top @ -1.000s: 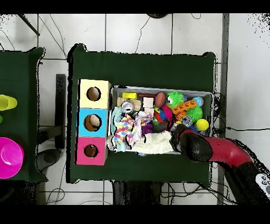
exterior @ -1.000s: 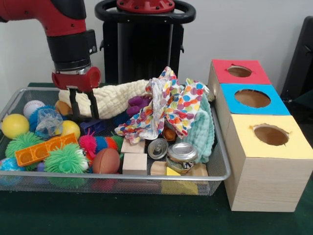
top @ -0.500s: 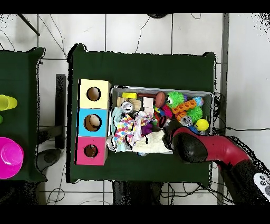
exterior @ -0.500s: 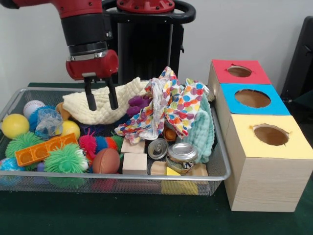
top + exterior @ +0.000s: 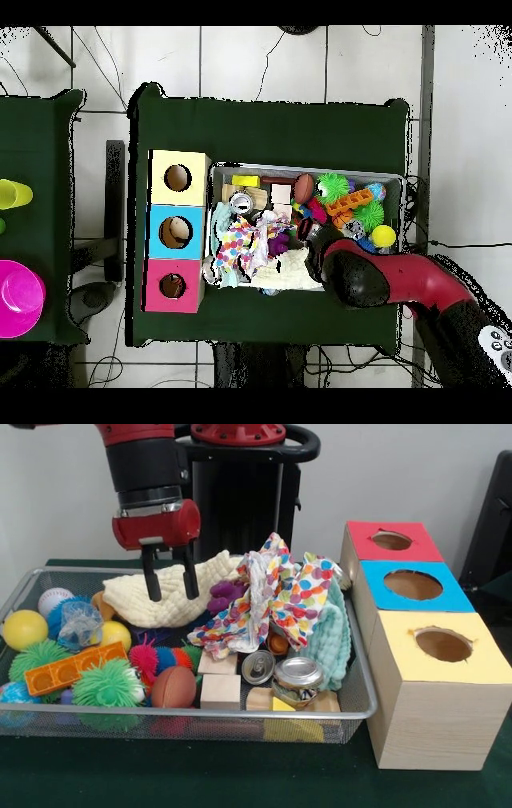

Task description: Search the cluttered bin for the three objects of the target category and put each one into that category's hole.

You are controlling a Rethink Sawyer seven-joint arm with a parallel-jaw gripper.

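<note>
**Gripper hanging over the cream cloth, targets mostly buried**

The gripper is hanging just above the cream cloth, fingers spread and grasping nothing, probably because the cloths are covering what it is searching for. The bin is sitting beside the three-holed box. No duck or tiger is showing; something orange is peeking under the dotted cloth, too hidden to identify

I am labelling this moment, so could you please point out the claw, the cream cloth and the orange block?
claw (image 5: 170, 586): front view, midway between its two black fingertips.
cream cloth (image 5: 134, 604): front view, on its quilted left part.
orange block (image 5: 74, 667): front view, middle of its studded top.
</note>
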